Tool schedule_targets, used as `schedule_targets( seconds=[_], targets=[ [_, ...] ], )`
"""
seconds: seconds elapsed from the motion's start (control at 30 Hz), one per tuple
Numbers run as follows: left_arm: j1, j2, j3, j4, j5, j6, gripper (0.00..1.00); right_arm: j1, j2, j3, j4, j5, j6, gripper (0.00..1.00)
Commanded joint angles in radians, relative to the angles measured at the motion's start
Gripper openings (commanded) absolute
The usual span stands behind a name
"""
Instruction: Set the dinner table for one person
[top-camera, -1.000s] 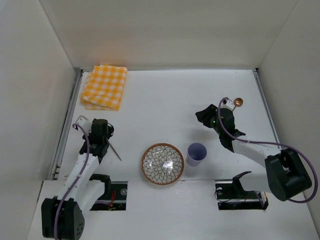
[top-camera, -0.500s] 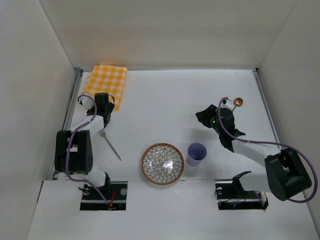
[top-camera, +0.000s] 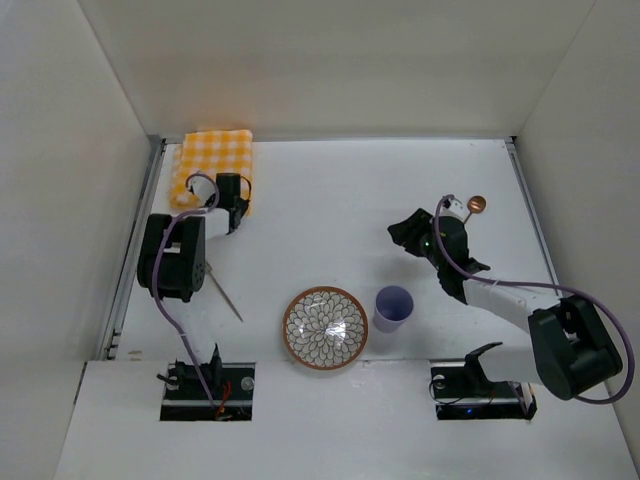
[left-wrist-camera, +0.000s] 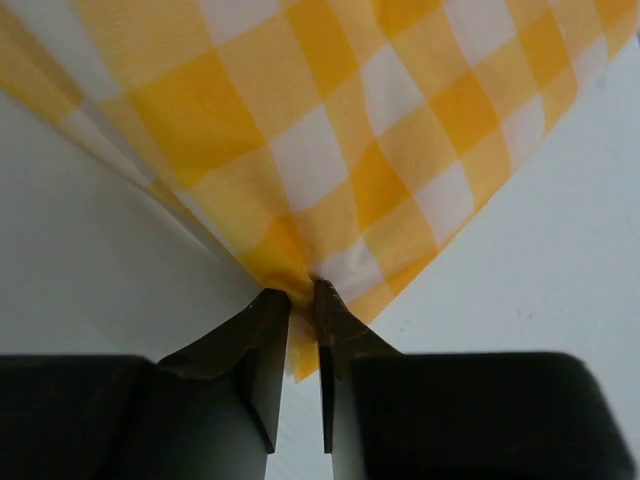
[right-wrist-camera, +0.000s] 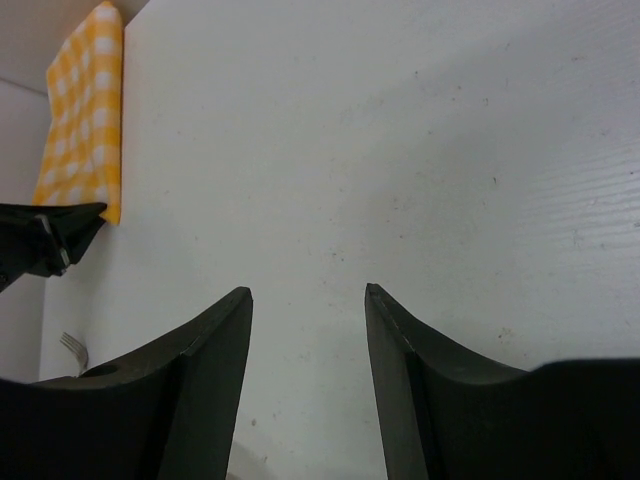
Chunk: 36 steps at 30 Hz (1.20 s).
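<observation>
Currently napkin step: left gripper (left-wrist-camera: 303, 297) pinches checked cloth (left-wrist-camera: 340, 150) corner, 11 o'clock of bowl (top-camera: 325, 328). Right gripper (right-wrist-camera: 308, 295) wide, empty. Next, likely: carry cloth beside bowl.

dinner table (top-camera: 330, 190) — large, flat, matte white tabletop, widest surface in view

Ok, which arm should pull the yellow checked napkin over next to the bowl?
Left. The left gripper is pinched on the napkin's corner; the right gripper hangs open over the table, far across from it.
</observation>
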Motion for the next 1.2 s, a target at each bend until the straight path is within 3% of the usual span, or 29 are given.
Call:
schedule_targets(
  seconds=[0.0,0.23,0.47,0.53,0.67,0.7,0.93,1.17],
  targets=[
    [-0.119,0.044,0.039,0.025,0.102,-0.019,0.10,0.008,0.005,0.040,0.054,-0.006,-0.008,0.55],
    [-0.340,0.075,0.095,0.052,0.124,-0.079,0.08,0.008,0.007,0.038,0.054,0.000,-0.009,0.55],
    [-0.460,0.064,0.102,0.076,0.152,-0.059,0.10,0.008,-0.001,0.035,0.055,-0.001,-0.005,0.56],
    [-0.473,0.054,0.099,0.069,0.147,-0.044,0.17,0.008,0.003,0.034,0.055,-0.003,-0.005,0.56],
    [-0.489,-0.038,0.012,0.101,0.087,-0.041,0.41,0.008,0.000,0.035,0.052,-0.004,-0.005,0.56],
    [-0.490,-0.063,-0.009,0.113,0.081,-0.041,0.43,0.008,-0.001,0.032,0.055,-0.001,-0.005,0.56],
    [-0.431,-0.239,-0.245,0.271,0.058,-0.106,0.44,0.008,0.004,0.035,0.055,-0.001,-0.008,0.56],
    [-0.316,-0.267,-0.352,0.397,0.086,-0.185,0.43,0.008,0.013,0.038,0.055,-0.003,-0.009,0.56]
  ],
)
